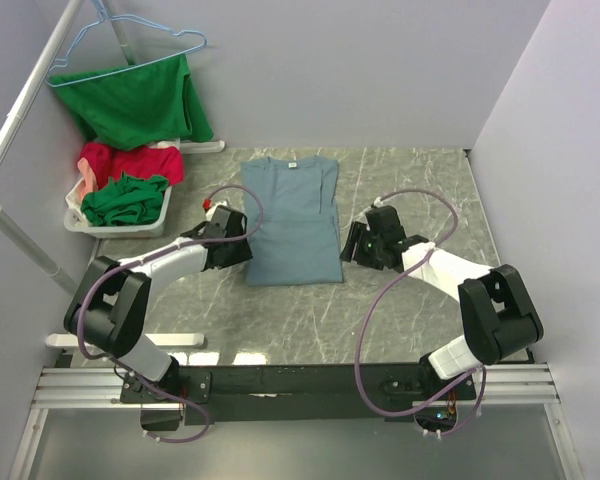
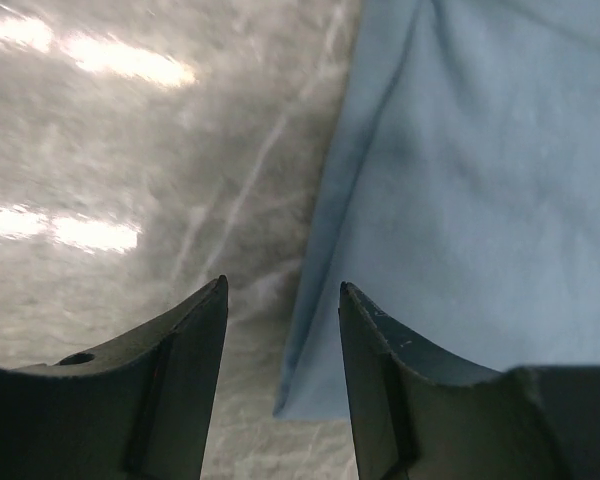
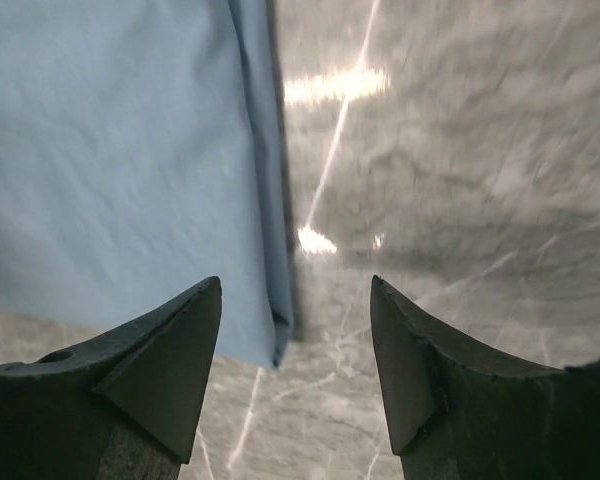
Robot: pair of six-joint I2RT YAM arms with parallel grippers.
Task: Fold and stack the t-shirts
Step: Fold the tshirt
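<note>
A dusty grey-blue t-shirt (image 1: pixel 293 222) lies flat on the marble table, sides folded in, collar at the far end. My left gripper (image 1: pixel 242 250) is open at the shirt's near left corner; in the left wrist view the corner (image 2: pixel 310 395) lies between my open fingers (image 2: pixel 285 300). My right gripper (image 1: pixel 352 245) is open at the near right corner; in the right wrist view the folded edge (image 3: pixel 270 330) lies between the fingers (image 3: pixel 295 295). Red and green shirts (image 1: pixel 125 185) fill a white basket at the back left.
A green shirt (image 1: pixel 140 100) hangs on a blue hanger (image 1: pixel 130 45) at the back left, over a white rack pole (image 1: pixel 20 130). The white basket (image 1: pixel 80 222) stands below it. Grey walls close the back and both sides of the marble table (image 1: pixel 400 310).
</note>
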